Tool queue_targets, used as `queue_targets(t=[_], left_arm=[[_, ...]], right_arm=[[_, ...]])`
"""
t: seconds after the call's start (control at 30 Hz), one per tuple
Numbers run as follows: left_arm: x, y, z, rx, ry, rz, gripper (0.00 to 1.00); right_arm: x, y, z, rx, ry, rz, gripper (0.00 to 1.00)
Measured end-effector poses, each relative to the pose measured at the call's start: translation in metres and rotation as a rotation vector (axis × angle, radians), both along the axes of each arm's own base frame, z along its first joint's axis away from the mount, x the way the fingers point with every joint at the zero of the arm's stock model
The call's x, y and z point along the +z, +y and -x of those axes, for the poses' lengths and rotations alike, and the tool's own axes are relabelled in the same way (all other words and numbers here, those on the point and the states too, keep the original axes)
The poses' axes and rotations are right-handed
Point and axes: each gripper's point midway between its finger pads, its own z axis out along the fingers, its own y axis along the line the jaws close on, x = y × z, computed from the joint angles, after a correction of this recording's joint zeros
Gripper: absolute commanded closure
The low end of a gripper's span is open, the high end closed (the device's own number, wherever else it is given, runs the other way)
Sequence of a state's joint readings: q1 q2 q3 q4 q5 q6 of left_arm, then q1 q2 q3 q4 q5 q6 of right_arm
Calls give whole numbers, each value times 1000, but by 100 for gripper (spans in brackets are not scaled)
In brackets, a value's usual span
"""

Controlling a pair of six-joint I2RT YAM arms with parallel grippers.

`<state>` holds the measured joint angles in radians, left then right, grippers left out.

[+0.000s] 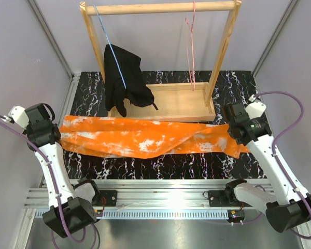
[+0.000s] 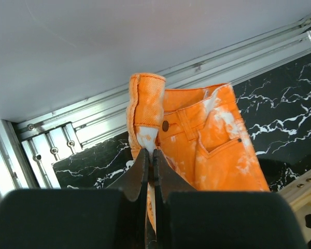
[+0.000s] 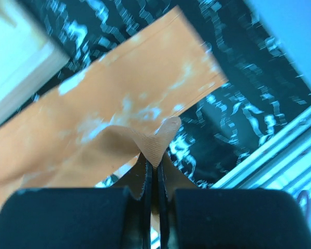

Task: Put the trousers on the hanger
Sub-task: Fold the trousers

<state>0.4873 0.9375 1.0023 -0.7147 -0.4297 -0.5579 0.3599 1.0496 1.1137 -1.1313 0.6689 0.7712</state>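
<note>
- The left tool [image 2: 151,157] was clamped shut on the waistband of the trousers [image 1: 145,137].
- They were held up over the counter [image 1: 197,165], long axis left to right.
- The hanger [image 1: 191,57] hung behind, nearer the right tool [image 3: 154,165].
- That tool was pinched shut on the leg hem.

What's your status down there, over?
Left pincer and right pincer shut on trousers, stretched between them. Pink hanger bare on rack. Black garment hangs apart, not blocking.

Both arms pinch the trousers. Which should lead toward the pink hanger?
Right. Right pincer grips the trousers at the leg end, nearest the hanger on the right of the rack; left pincer holds the waistband.
</note>
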Motion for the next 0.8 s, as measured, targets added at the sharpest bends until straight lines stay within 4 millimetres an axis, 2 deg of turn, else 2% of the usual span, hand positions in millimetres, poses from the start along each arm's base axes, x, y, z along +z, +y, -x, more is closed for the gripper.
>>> queue_targets(t=[0.2, 0.3, 0.43, 0.6, 0.8], left_arm=[[28, 3, -11, -36, 6, -9, 100], [28, 2, -12, -50, 16, -6, 100], [25, 0, -8, -58, 40, -2, 100], [23, -2, -7, -73, 56, 1, 100], [20, -2, -7, -93, 78, -1, 100]], right_arm=[[31, -44, 3, -109, -30, 99, 99], [43, -59, 9, -144, -18, 149, 99], [54, -68, 16, -158, -7, 197, 99], [53, -74, 23, -149, 27, 227, 99], [36, -75, 20, -131, 111, 255, 98]])
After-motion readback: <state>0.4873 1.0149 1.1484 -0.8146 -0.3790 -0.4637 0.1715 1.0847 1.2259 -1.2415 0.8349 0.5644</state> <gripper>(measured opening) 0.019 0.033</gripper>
